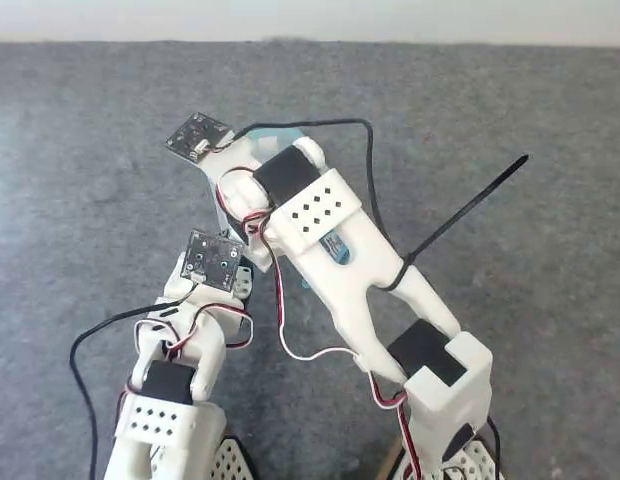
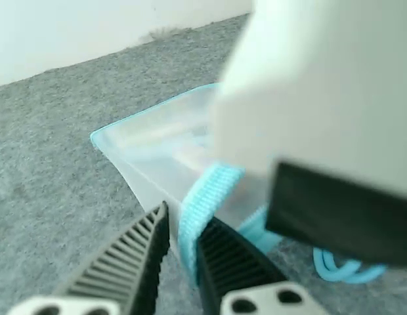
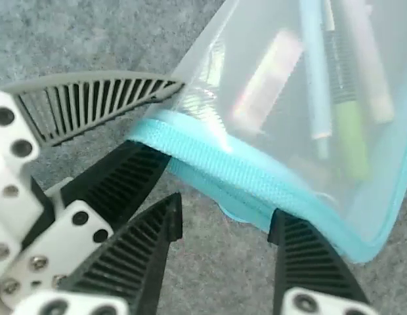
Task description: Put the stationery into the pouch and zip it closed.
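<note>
Holding the pouch (image 3: 289,79) with one end raised off the bench (image 1: 90,150), pens (image 3: 335,125) inside, we are judging that the zip (image 3: 243,177) wants a straight pull along its edge against a firm anchor. Our left jaws are clamping the blue strap (image 2: 197,203); our right jaws are standing apart, straddling the zip.
</note>
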`<state>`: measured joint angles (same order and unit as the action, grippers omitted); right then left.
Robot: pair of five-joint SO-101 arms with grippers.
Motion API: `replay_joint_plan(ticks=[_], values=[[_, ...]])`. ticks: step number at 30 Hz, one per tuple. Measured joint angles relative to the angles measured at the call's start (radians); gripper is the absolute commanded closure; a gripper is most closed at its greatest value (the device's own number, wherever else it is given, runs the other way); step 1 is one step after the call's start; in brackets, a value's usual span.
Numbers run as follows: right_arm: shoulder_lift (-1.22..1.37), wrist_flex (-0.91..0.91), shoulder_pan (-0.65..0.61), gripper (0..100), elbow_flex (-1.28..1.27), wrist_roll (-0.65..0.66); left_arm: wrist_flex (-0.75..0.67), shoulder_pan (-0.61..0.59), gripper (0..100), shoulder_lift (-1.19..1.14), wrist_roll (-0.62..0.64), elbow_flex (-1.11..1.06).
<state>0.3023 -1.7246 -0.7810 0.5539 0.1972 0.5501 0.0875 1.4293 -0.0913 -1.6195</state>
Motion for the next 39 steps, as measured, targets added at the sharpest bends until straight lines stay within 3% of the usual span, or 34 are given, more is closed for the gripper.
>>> replay_joint_plan(ticks=[6, 12, 17, 21, 26, 30, 33, 39], values=[[-0.074, 0.000, 0.032, 74.2, 0.000, 0.000, -0.002, 0.002, 99, 0.003, 0.000, 0.002], [-0.301, 0.037, 0.279, 74.2, -0.037, 0.002, 0.006, 0.011, 99, 0.000, -0.011, -0.002], [-0.345, 0.192, 0.440, 74.2, -0.288, 0.020, 0.006, 0.012, 99, 0.000, -0.011, -0.002], [-0.405, 0.331, 0.496, 74.2, -0.551, 0.026, 0.006, -0.009, 99, 0.000, -0.011, -0.002], [-0.637, 0.493, 0.466, 74.2, -0.921, 0.026, 0.006, -0.015, 99, 0.000, -0.011, -0.002], [-0.848, 0.594, 0.353, 74.2, -1.217, 0.015, 0.006, -0.015, 99, 0.000, -0.011, -0.002], [-0.954, 0.617, 0.281, 74.2, -1.341, 0.002, 0.006, -0.015, 99, 0.000, -0.011, -0.002], [-1.039, 0.726, 0.264, 74.1, -1.502, -0.003, 0.006, -0.015, 99, 0.000, -0.011, -0.011]])
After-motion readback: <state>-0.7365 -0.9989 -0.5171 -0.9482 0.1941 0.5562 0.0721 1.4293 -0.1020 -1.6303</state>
